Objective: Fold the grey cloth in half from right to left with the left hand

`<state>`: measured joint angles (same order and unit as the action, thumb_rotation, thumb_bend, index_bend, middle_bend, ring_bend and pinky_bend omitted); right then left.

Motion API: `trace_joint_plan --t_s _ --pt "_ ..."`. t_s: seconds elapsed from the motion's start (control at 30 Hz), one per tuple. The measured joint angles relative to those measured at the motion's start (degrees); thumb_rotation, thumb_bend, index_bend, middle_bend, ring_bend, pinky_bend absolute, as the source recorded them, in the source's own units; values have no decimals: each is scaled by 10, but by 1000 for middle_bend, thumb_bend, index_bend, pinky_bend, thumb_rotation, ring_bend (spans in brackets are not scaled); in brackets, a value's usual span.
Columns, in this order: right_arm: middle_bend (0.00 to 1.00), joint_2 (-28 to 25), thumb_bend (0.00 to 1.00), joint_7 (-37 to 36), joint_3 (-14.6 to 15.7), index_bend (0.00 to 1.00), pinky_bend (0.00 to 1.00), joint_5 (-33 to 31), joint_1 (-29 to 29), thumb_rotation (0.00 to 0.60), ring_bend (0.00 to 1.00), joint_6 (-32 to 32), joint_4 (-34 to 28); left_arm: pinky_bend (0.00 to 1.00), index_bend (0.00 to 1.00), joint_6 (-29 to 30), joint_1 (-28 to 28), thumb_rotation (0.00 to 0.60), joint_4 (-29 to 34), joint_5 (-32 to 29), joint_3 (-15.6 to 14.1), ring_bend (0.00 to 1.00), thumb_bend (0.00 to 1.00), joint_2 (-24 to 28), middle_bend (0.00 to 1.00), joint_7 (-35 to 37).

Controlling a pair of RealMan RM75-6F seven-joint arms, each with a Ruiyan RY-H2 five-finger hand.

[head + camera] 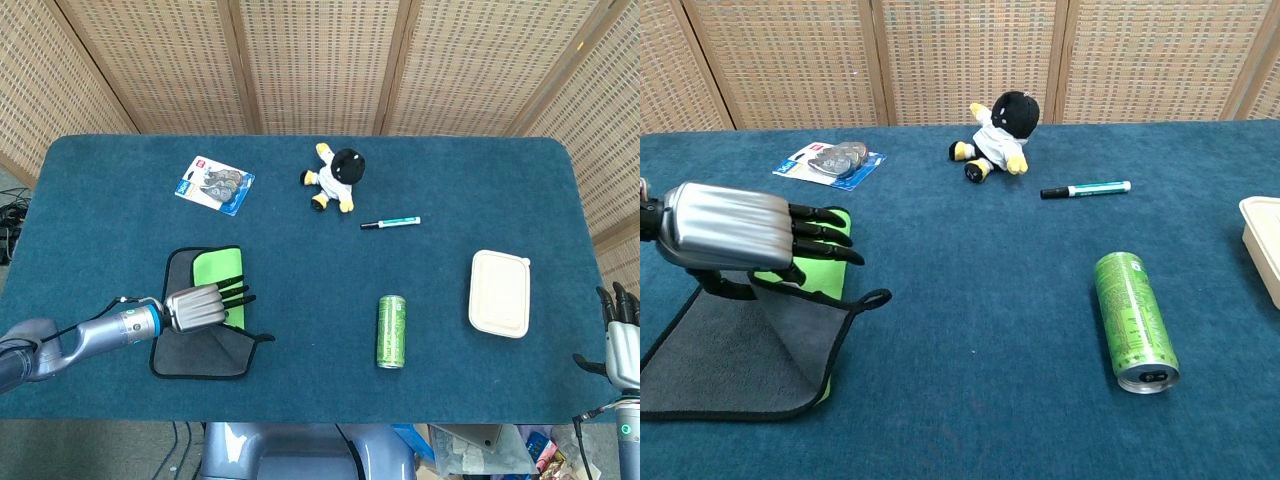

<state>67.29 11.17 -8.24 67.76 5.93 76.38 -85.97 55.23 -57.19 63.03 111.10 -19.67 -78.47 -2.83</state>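
Left robot hand (725, 232) grasping the lifted right edge of the grey cloth (730, 350), fingers extended toward 3 o'clock. Cloth at the worktop's (450, 180) 8 o'clock, green underside exposed. Fold judged roughly halfway: edge raised mid-cloth, not yet laid on the left side. Right robot hand (620, 335) idle at the 4 o'clock corner, apparently released.

Lab-like staging: blue-carpeted table (120, 180), wicker screens (320, 60)

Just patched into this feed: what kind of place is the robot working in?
Likely a lab or test setup, not a home: a table covered in blue carpet, woven screen panels behind it, and unrelated props, a plush toy, can and marker.
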Motion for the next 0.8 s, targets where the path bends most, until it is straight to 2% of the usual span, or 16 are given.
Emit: trace_joint_plan --t_s 0.47,0.8 --pt "0 4 0 12 3 0 0 0 2 600 0 0 -2 0 653 33 27 600 -66 31 -30 0 440 8 0 30" --pt "0 6 0 18 5 0 0 1 3 600 0 0 -3 0 654 42 42 600 -99 37 -35 0 440 6 0 37"
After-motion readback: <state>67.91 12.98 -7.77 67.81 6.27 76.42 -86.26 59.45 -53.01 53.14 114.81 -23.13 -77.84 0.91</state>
